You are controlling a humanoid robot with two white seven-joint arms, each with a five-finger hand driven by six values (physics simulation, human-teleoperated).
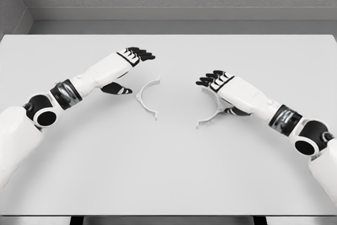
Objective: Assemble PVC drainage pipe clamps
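Clamp halves lie apart — open table around them.

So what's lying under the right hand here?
Under the right hand lies a white half-ring PVC clamp piece on the white table. Its lower curve and end tab show; the upper part is covered by the hand and wrist, so contact is unclear.

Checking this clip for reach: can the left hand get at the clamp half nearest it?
Probably yes. The left hand is open beside the left clamp half, and nothing lies between them on the table.
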